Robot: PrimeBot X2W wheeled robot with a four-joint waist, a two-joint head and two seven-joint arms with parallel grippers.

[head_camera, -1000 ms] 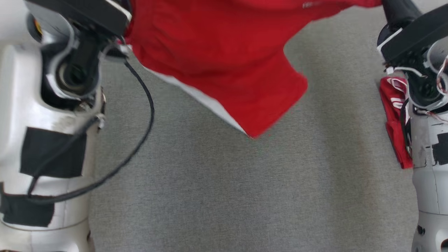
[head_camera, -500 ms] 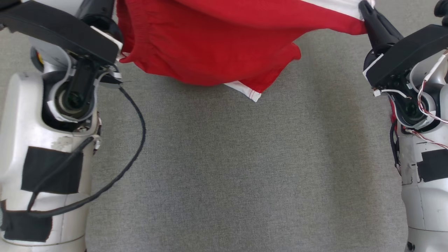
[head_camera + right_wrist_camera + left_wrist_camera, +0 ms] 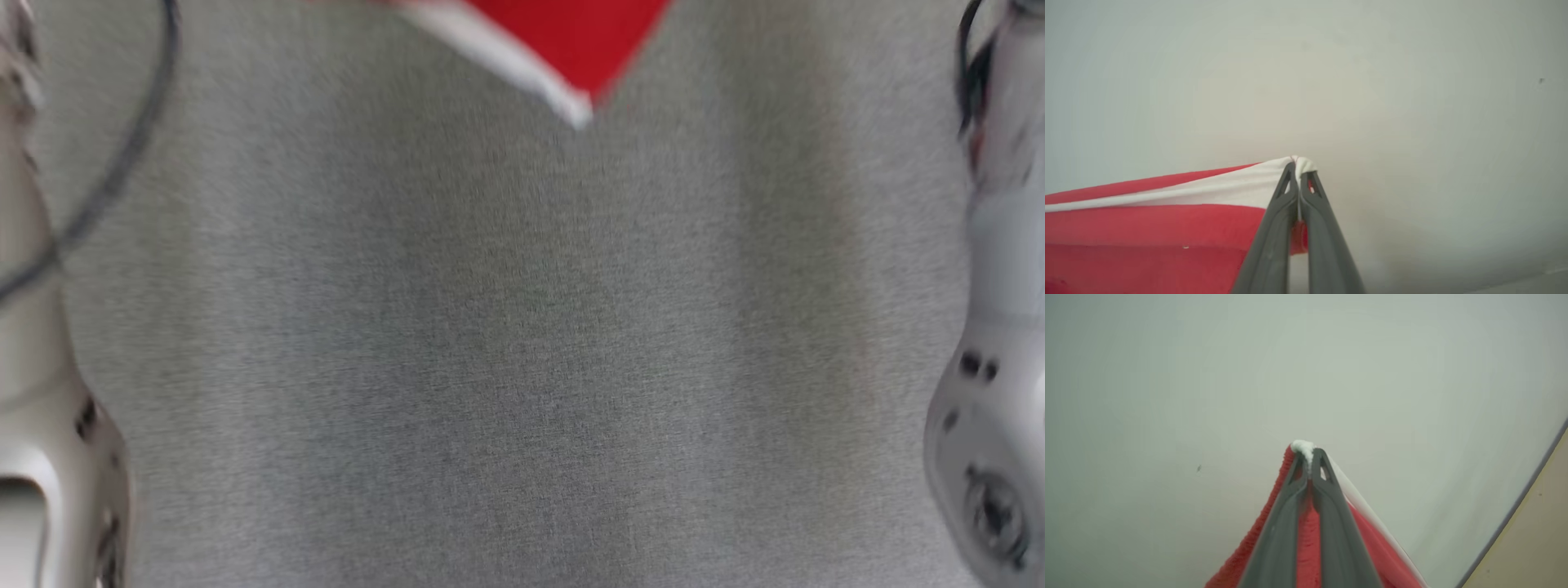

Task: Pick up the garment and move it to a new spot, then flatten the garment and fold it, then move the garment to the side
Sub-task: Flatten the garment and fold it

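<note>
Pinching a white-trimmed corner each, the left hand (image 3: 1310,459) and right hand (image 3: 1299,170) are holding the red garment (image 3: 1151,228) stretched between them, long axis running hand to hand, its low corner hanging over the worktop (image 3: 522,367) towards the far edge.

Pale plain background (image 3: 1208,375) beyond the left jaws, a small dark speck (image 3: 1198,468) to their left; dark-edged tan area (image 3: 1535,539) low to their right. Similar background (image 3: 1412,102) beyond the right jaws. Head view: grey woven surface (image 3: 522,367), blurred.
</note>
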